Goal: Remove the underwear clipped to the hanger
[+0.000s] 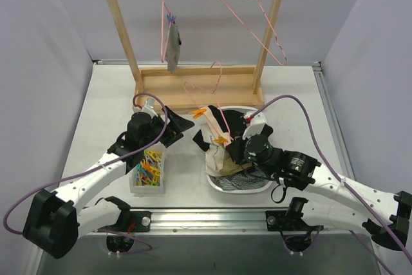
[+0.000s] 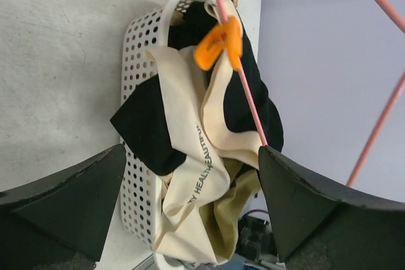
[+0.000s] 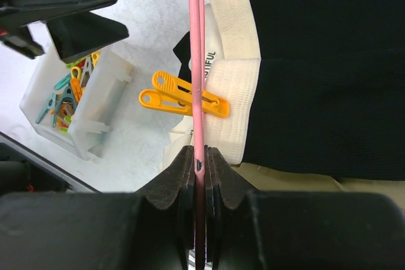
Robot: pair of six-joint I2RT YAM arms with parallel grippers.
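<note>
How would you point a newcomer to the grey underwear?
Start at the wooden rack at the far end of the table. A pink hanger dangles from the left of its top bar, and the grey underwear is clipped to it. It is the only garment up on the rack; the rest are down at the white basket.

Left arm (image 1: 96,173) reaches forward, jaws wide; right arm (image 1: 347,191), jaws clamped.

Bright even light, soft shadows, right end effector (image 3: 200,156) blurred up close.
</note>
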